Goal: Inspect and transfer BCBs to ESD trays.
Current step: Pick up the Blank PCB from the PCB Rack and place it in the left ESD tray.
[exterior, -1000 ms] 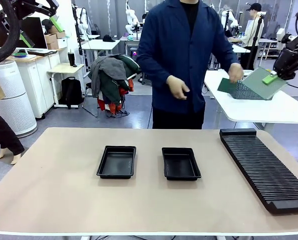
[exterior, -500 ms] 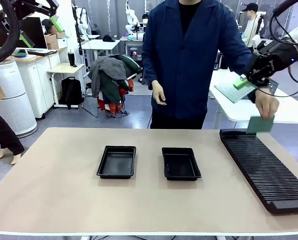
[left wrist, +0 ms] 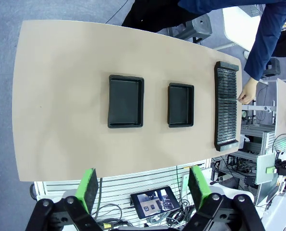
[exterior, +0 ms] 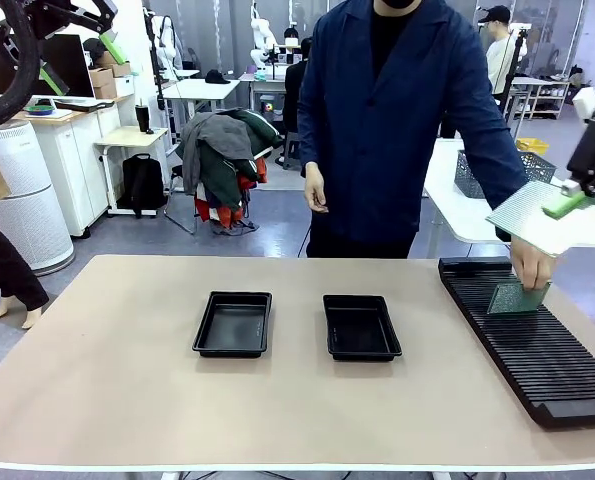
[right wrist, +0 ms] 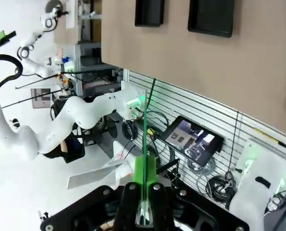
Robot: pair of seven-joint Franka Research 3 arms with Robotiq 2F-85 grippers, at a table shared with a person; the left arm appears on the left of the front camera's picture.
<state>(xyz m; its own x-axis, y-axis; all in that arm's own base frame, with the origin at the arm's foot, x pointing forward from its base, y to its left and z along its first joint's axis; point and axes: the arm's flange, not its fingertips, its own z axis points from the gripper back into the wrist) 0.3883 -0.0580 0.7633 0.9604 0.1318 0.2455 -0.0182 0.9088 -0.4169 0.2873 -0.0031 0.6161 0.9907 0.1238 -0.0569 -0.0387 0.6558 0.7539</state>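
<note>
Two black ESD trays (exterior: 233, 324) (exterior: 361, 327) lie side by side mid-table; from above they are the ESD trays (left wrist: 126, 101) (left wrist: 180, 105). My right gripper (exterior: 567, 205) hangs high at the right, shut on a flat green BCB (exterior: 542, 220). In the right wrist view that BCB (right wrist: 145, 139) stands edge-on between the shut fingers of the gripper (right wrist: 145, 178). The person's hand (exterior: 530, 268) holds a second BCB (exterior: 515, 298) upright on the black rack (exterior: 532, 335). My left gripper (exterior: 81, 63) is open, high at the far left, its pads (left wrist: 89, 188) wide apart over the table.
The long black slotted rack (left wrist: 227, 111) runs along the table's right side. The person in a dark blue coat (exterior: 407, 120) stands at the far edge, leaning toward the rack. Bare tabletop (exterior: 127, 400) surrounds the trays. A grey basket (exterior: 472, 178) sits on a white table behind.
My right gripper has swung the BCB toward the person, then back right. The person stepped right and brought a second BCB down onto the rack. The left arm stayed still.
</note>
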